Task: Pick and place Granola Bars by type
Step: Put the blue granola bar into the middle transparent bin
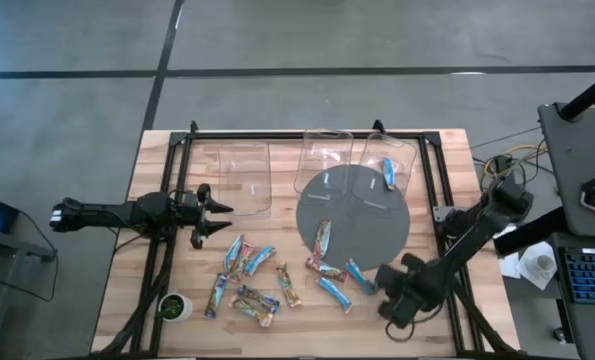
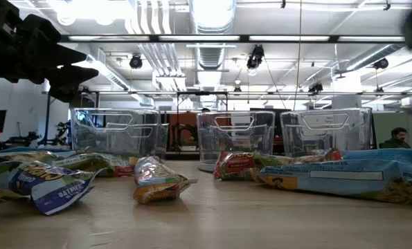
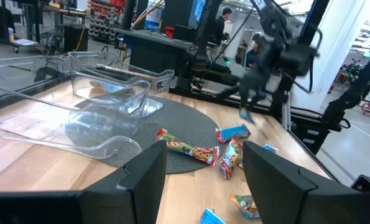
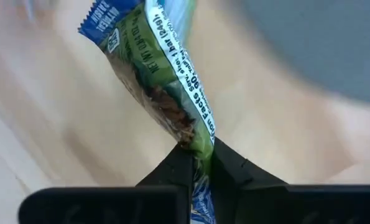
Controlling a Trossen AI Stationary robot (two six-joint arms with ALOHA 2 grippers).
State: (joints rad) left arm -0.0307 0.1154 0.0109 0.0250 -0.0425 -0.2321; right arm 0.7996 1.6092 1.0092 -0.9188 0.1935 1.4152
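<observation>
Granola bars lie scattered on the near half of the wooden table: a cluster (image 1: 249,280), a multicoloured bar (image 1: 322,239) on the grey round mat (image 1: 367,215), and a light blue one (image 1: 334,293). Another light blue bar (image 1: 388,172) lies in the rightmost clear bin. My right gripper (image 1: 382,284) is near the mat's near edge, shut on a green bar with dark blue ends (image 4: 166,93). My left gripper (image 1: 213,212) is open and hovers at the table's left, fingers (image 3: 144,177) pointing toward the mat. My right gripper pinches one end (image 4: 198,155) of the green bar between its two fingertips. The rest of the wrapper (image 4: 141,56) sticks out beyond the fingers. In the left wrist view the bar (image 3: 245,115) hangs below the gripper, clear of the table.
Three clear plastic bins stand in a row at the far edge: left (image 1: 245,175), middle (image 1: 327,152), right (image 1: 397,155). A small green-and-white pot (image 1: 174,307) sits at the near left corner. Black frame rails (image 1: 432,190) run along the table's sides. People show in the room beyond.
</observation>
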